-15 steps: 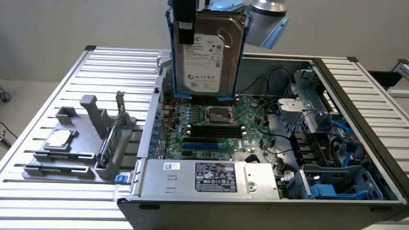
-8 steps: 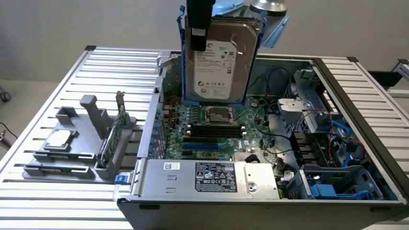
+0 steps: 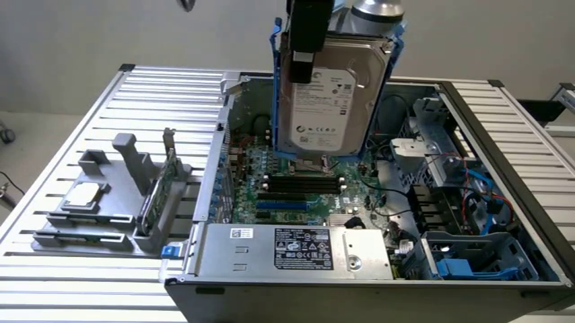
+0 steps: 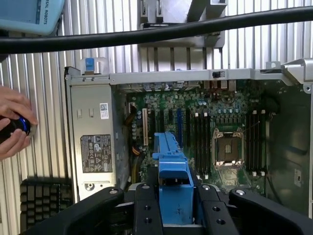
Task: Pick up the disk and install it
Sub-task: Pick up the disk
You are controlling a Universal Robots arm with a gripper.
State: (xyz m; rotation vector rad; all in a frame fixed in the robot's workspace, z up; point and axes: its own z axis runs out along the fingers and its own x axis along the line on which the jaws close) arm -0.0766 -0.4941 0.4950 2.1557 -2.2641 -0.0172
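Observation:
The disk (image 3: 330,101), a silver-grey drive with a white label in a blue carrier, hangs upright above the open computer case (image 3: 503,282), over the motherboard (image 3: 301,185). My gripper (image 3: 308,30) is shut on its upper end. In the wrist view, the black fingers (image 4: 146,210) clamp the blue carrier (image 4: 173,171) of the disk from both sides, with the motherboard (image 4: 195,127) below it.
A grey power supply (image 3: 297,249) fills the case's near side. A drive bay with blue parts (image 3: 472,259) sits at the case's near corner, on the exterior view's right. A grey fixture (image 3: 108,202) holds a square chip and a green card. A hand (image 4: 12,122) rests beside the case.

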